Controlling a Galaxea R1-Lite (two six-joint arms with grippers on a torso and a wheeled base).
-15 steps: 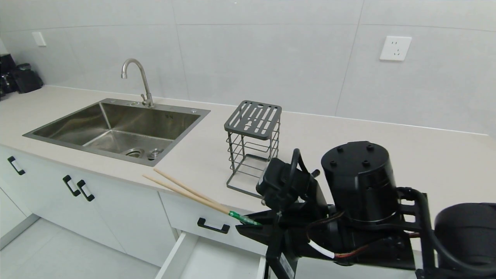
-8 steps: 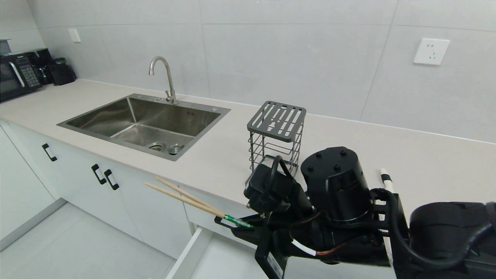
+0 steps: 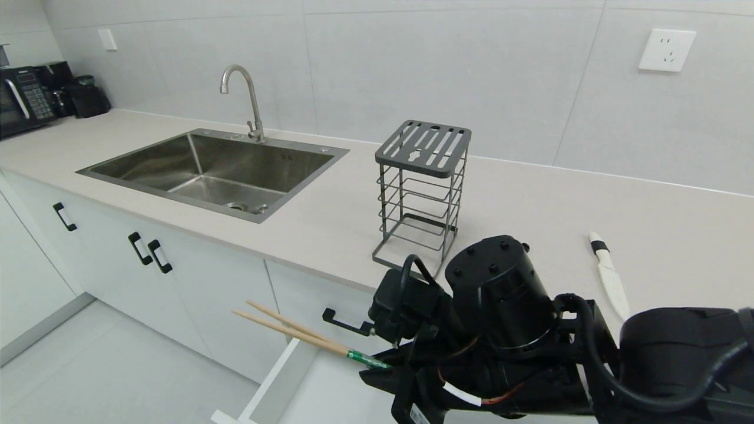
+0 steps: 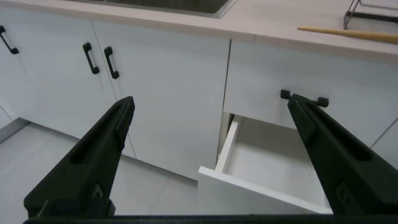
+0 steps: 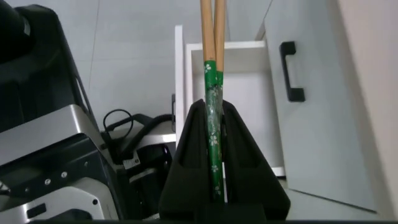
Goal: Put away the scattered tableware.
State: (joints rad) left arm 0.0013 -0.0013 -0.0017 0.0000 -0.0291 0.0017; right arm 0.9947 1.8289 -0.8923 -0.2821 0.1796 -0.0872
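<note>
Far to the left of the wire rack (image 3: pixel 422 194), a black microwave (image 3: pixel 20 100) stands at the end of the pale counter (image 3: pixel 330 224). Nearer, still left of the rack, a steel sink (image 3: pixel 215 174) is set into the counter with a curved faucet (image 3: pixel 241 97) behind it.

The left gripper (image 4: pixel 211 162) is spread wide and holds nothing. It faces the cabinet fronts below and left of the rack.

Below the rack and a little to its left, a white drawer (image 3: pixel 277 383) stands pulled out. The pair of chopsticks (image 3: pixel 300 335) is over it, above counter level. They are plain light wood along most of their length, with green ends bearing a small pale pattern. They lie close side by side, their bare tips pointing away to the left. The right gripper (image 3: pixel 380 366) is clamped narrowly on the green ends, the sticks pinched between its black fingers (image 5: pixel 186 155).

Right of the rack and well apart from it, a knife (image 3: pixel 609 277) lies flat on the counter. It is white, with a dark band on the handle.
</note>
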